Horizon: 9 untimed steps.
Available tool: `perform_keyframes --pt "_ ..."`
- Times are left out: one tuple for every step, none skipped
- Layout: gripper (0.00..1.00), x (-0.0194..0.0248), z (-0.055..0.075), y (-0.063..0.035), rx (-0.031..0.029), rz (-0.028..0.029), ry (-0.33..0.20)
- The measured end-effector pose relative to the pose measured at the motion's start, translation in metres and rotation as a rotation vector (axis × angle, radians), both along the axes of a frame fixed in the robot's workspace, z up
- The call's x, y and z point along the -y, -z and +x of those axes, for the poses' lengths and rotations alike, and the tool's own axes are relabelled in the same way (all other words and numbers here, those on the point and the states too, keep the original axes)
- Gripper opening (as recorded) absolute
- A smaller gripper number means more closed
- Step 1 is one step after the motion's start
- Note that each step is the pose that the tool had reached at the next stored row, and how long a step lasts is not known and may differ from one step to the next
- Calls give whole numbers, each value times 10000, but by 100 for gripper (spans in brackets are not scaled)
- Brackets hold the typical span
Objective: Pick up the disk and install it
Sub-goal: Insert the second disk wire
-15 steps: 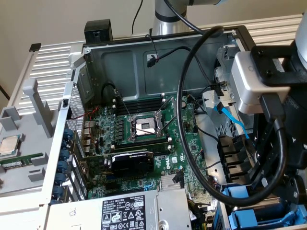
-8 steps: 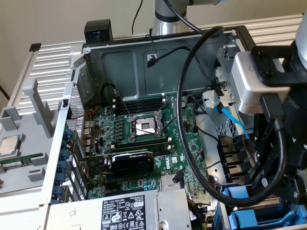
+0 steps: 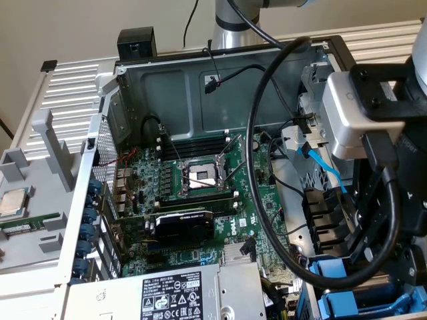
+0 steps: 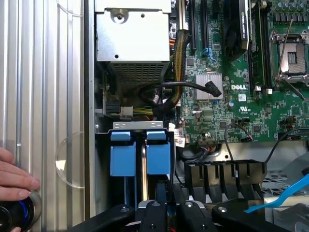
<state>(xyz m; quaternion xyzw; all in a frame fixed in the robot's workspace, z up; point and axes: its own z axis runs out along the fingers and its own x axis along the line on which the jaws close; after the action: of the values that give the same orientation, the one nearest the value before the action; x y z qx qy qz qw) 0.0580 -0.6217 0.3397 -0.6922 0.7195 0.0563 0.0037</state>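
Edge-on in the bay (image 4: 104,145) at the exterior view's lower right, the disk (image 4: 158,155) looks heavy, rigid and shock-sensitive, best held by its blue frame; the end effector's (image 4: 166,212) grip I cannot tell.

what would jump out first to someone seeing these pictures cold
An open computer case, its green motherboard bare with an empty CPU socket in the middle. In the exterior view a thick black cable loops in front of the board, with the arm's grey camera block at that view's right. In the wrist view two bright blue carriers sit side by side in the drive bay, and a person's hand holds a black round device left of the case.
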Motion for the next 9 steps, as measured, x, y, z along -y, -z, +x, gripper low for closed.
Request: perform_keyframes --pt "16 0 0 -1 0 -1 0" --pt "16 0 0 -2 0 -3 0" --pt "16 0 0 -3 0 -4 0" --pt "16 0 0 -3 0 -4 1" --pt "16 1 0 -4 -1 -5 1" --pt "16 1 0 -4 -1 -7 1" --pt "16 2 0 -5 -1 -7 1" --pt "16 3 0 -4 -1 -6 2" --pt "16 3 0 -4 -1 -6 2"
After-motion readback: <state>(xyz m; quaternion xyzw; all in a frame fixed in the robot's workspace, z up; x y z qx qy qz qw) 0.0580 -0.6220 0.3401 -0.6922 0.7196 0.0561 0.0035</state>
